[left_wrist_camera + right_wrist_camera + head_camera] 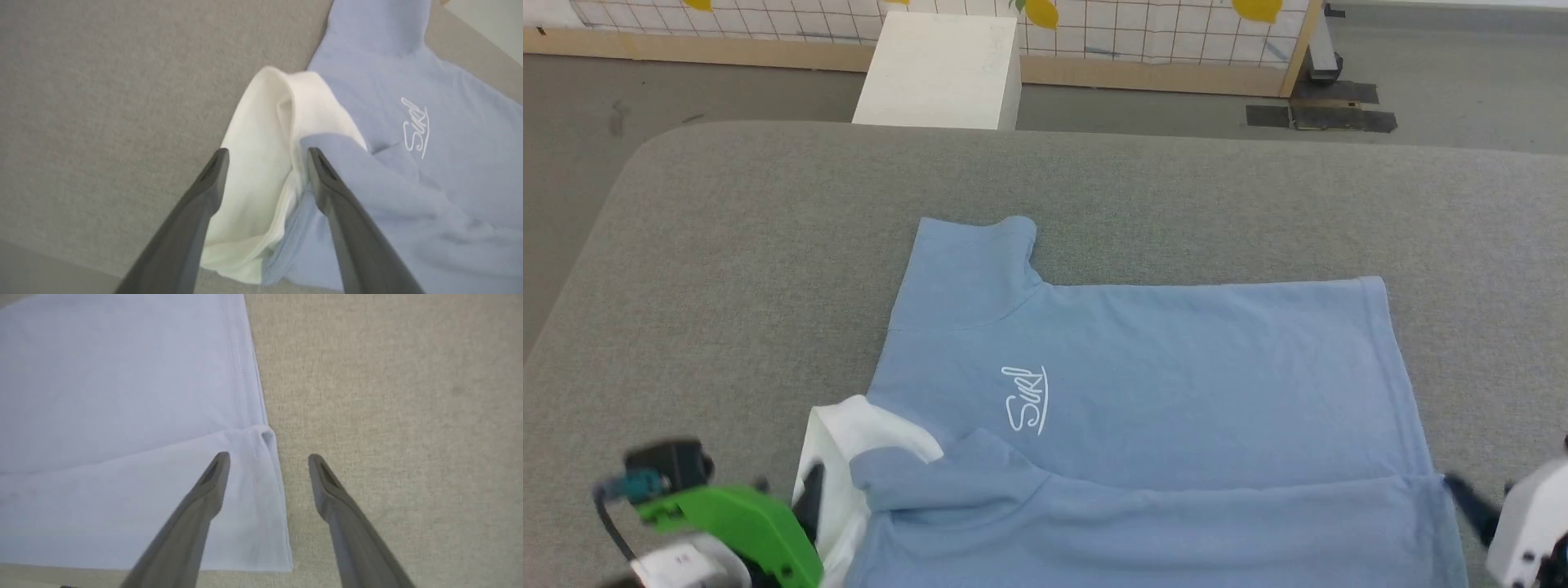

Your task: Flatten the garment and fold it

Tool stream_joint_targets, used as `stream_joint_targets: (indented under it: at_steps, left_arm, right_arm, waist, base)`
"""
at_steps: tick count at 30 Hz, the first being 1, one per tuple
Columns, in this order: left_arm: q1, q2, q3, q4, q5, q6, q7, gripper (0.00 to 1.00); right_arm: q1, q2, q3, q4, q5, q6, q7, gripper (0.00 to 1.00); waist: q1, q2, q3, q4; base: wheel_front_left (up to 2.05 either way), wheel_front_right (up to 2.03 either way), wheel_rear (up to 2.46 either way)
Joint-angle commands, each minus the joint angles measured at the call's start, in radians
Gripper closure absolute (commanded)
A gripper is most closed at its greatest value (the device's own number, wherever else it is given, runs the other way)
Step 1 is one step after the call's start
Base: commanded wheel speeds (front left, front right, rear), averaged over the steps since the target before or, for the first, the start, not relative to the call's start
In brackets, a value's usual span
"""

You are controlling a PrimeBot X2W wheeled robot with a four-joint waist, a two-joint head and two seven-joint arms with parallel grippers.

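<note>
The garment point(1176, 376), a light blue T-shirt, lies spread on the grey padded table point(752, 261), its white cursive lettering point(1025, 400) facing up. Its near strip is folded back over the body. At the lower left the white inside fabric point(845, 445) is turned out in a bunched loop. My left gripper point(267, 157) is open, its fingers either side of that white fabric point(257, 175), the right finger above the blue fold. My right gripper point(268, 459) is open over the folded strip's hem corner point(265, 437), one finger above the cloth and one above bare table.
A white box point(939, 69) stands on the floor beyond the table's far edge, in front of a grid-patterned wall panel point(1160, 33) with a wooden base. Bare grey table surrounds the shirt on the left, far side and right.
</note>
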Motion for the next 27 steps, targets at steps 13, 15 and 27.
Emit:
stream_joint_targets:
  at_steps: [13, 15, 27]
  left_arm:
    - [-0.524, -0.001, -0.071, 0.240, 0.179, -0.176, -0.183, 0.00]
    - [-0.607, -0.013, -0.094, 0.312, 0.189, -0.210, -0.182, 0.00]
    - [-1.037, -0.077, -0.198, 0.753, 0.203, -0.329, 0.021, 0.00]
  right_arm:
    - [-0.375, 0.021, -0.001, 0.037, -0.058, -0.002, -0.164, 0.00]
    - [-0.421, 0.016, 0.009, 0.056, -0.066, -0.002, -0.161, 0.00]
    - [-0.579, 0.002, 0.056, 0.114, -0.079, -0.002, -0.181, 0.00]
  waist:
    - [0.0000, -0.0001, 0.115, -0.013]
    - [0.0000, -0.0001, 0.154, -0.016]
    - [0.0000, -0.0001, 0.361, -0.048]
  base:
    - [0.00, 0.00, 0.00]
    - [0.00, 0.00, 0.00]
    - [0.00, 0.00, 0.00]
